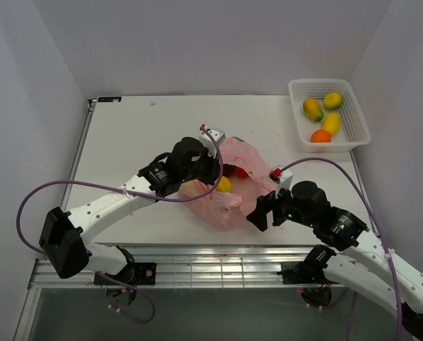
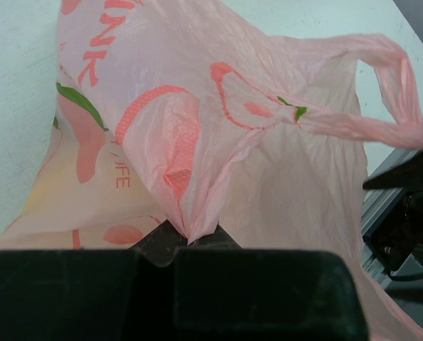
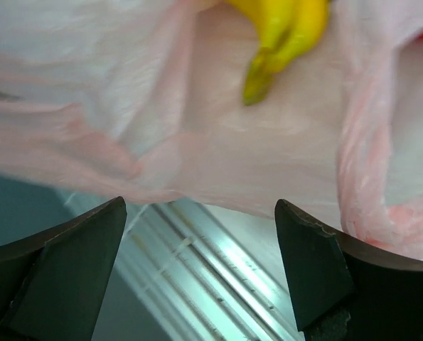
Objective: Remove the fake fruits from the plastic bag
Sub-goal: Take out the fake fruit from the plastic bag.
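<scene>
The pink plastic bag [image 1: 229, 186] lies on the table's near middle, its mouth open. A yellow fruit [image 1: 225, 185] and a red fruit [image 1: 241, 171] show inside it. My left gripper [image 1: 210, 172] is shut on a pinched fold of the bag [image 2: 197, 206], seen close in the left wrist view. My right gripper [image 1: 261, 213] is open and empty at the bag's near right edge. In the right wrist view a yellow banana [image 3: 282, 32] lies inside the bag [image 3: 161, 121] above my open fingers [image 3: 307, 263].
A white mesh basket [image 1: 355, 135] at the far right holds several fruits: yellow ones [image 1: 332, 101], a green-orange one [image 1: 312, 109] and an orange [image 1: 320, 136]. The table's metal front rail [image 1: 197, 273] runs just below the bag.
</scene>
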You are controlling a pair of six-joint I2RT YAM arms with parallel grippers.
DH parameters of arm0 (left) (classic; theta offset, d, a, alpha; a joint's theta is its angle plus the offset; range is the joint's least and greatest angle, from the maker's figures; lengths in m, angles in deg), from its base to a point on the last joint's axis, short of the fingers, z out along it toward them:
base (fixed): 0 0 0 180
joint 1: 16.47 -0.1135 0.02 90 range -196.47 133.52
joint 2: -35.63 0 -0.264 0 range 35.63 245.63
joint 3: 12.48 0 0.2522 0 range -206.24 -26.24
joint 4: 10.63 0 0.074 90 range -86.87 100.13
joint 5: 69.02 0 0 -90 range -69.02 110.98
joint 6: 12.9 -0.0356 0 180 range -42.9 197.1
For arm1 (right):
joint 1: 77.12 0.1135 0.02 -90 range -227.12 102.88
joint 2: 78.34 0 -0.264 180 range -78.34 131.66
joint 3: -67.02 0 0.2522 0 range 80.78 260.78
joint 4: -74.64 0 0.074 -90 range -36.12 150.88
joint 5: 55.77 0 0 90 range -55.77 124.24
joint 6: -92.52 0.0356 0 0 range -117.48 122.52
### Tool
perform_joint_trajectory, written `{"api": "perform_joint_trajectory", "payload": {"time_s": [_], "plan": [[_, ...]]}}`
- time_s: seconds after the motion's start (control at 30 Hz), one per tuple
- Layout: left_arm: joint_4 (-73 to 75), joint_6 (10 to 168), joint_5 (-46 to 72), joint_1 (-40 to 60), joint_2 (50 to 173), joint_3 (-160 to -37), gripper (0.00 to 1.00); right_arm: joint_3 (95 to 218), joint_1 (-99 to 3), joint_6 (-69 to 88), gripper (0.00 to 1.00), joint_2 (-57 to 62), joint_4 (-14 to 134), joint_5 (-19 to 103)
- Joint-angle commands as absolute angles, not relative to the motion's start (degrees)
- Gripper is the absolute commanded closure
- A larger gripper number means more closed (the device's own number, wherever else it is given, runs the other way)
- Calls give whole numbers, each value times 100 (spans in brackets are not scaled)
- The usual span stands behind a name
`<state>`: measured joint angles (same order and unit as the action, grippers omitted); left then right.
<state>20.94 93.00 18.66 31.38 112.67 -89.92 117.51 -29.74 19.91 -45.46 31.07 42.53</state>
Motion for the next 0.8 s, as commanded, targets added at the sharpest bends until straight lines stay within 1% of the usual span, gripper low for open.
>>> {"api": "perform_joint_trajectory", "payload": {"time_s": [0.0, 0.1, 0.17, 0.3, 0.47, 0.53, 0.6, 0.63, 0.67, 0.73, 0.77], "plan": [[1992, 9204, 1650, 3169, 10937, -8891, 100, 12217, -2957, 2124, 10, -4092, 3283, 2215], [1975, 9143, 1466, 3178, 10893, -8865, 100, 12305, -2975, 1889, 10, -3810, 3801, 1501], [1957, 9099, 1431, 3178, 10867, -8838, 100, 12314, -2975, 1834, 10, -3678, 4170, 1263], [1957, 9037, 1378, 3213, 10867, -8812, 100, 12270, -2992, 1685, 10, -3213, 5215, 1094], [1939, 9063, 1413, 3230, 10867, -8812, 100, 12349, -3001, 1894, 10, -2755, 5674, 736], [1861, 9081, 1457, 3230, 10884, -8829, 100, 12219, -3001, 1905, 10, -2500, 5997, 882], [1825, 9212, 1570, 3230, 10893, -8882, 100, 12043, -3001, 1843, 10, -2255, 6376, 1312], [1825, 9256, 1693, 3230, 10928, -8969, 100, 11885, -3001, 1791, 10, -2175, 6917, 1427], [1825, 9283, 1755, 3230, 10937, -9014, 100, 11474, -3001, 1773, 10, -2096, 7253, 1550], [1808, 9318, 1800, 3230, 10981, -9075, 100, 11077, -2992, 1720, 10, -1876, 7912, 1858], [1808, 9301, 1765, 3230, 10990, -9128, 100, 10788, -3001, 1746, 10, -1797, 8516, 1929]]}}
